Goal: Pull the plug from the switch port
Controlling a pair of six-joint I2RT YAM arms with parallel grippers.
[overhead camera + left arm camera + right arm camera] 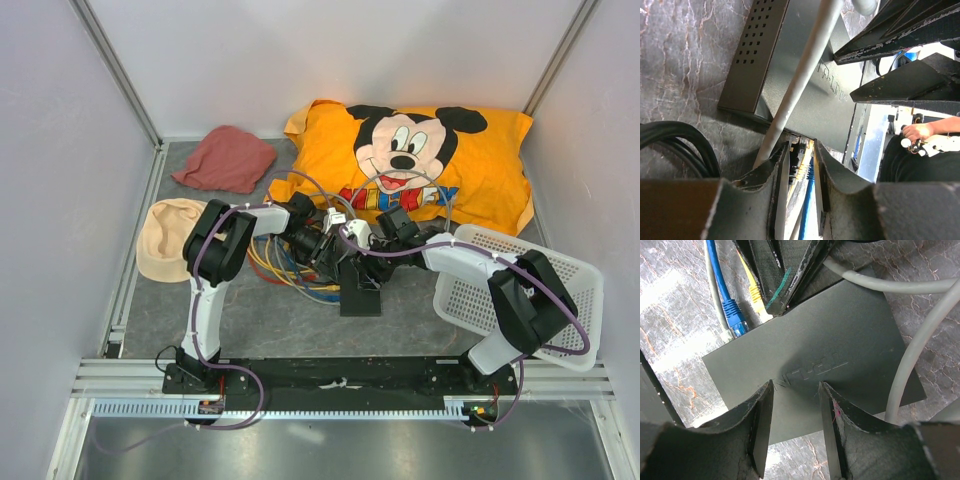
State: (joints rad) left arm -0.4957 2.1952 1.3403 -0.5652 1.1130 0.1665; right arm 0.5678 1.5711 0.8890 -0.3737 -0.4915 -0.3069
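The switch (360, 298) is a flat black box on the grey mat, to the right of a tangle of cables (285, 270). A yellow plug (759, 302) and a blue plug (735, 317) sit in ports along its edge. My left gripper (322, 250) reaches that edge, its narrow jaws closing on the yellow plug (807, 157), with the blue cable (807, 200) running just beyond. My right gripper (794, 390) stands open, both fingertips on or just above the top face of the switch (830, 355), holding nothing.
An orange Mickey pillow (420, 160) lies behind the arms. A white mesh basket (520, 290) sits at the right, a red cloth (225, 158) at the back left and a beige cap (165, 235) at the left. A grey cable (910, 365) crosses the switch.
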